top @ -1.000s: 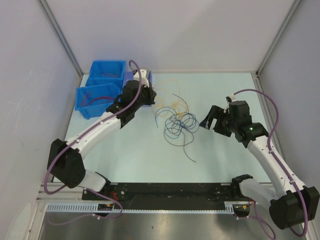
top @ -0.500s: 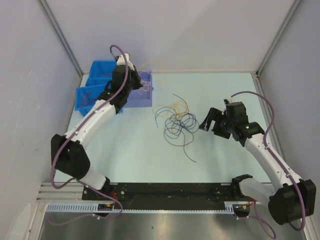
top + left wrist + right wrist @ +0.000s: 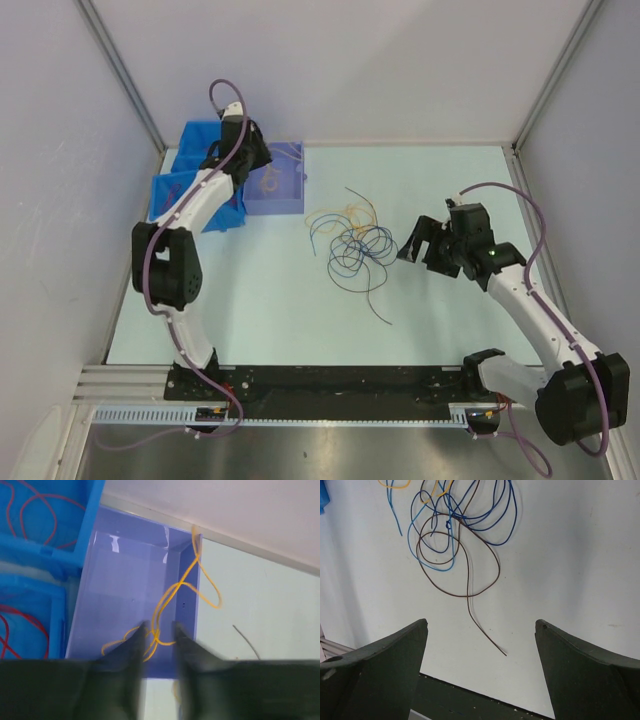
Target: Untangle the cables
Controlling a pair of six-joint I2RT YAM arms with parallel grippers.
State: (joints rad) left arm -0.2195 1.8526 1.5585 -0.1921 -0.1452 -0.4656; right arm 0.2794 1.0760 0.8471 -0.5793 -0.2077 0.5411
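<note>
Ok, going left to right, with everything placed off the tangle (image 3: 355, 245) in the middle of the surface (image 3: 280, 300).

Way off to its back-left you've got the blue bins (image 3: 190, 190) with red cables (image 3: 30, 505) lying in them. The purple bin (image 3: 285, 205) sits beside those, a bit closer to the tangle. Your left hand (image 3: 159, 630) hangs over that purple bin, fingers only narrowly parted, and one yellow cable (image 3: 178, 584) runs through the gap. It doesn't look pinched to me, since the gap's wider than the cable. Most of the cable lies in the bin, but one loop hangs out over the bin corner on the tangle's side.

The tangle itself is blue and dark loops piled on each other, with a few yellow strands at its back-left edge.

Your right hand (image 3: 415, 245) sits just right of the tangle, wide open, holding nothing, fingers aimed at it. So that's your nearer arm by a lot. In its wrist view a brown cable (image 3: 468, 596) is the closest bit, a loop with a tail running out from the tangle toward the hand. I'd guess that tail is the easy pick, with the fingers crossing it rather than lined up along it.
</note>
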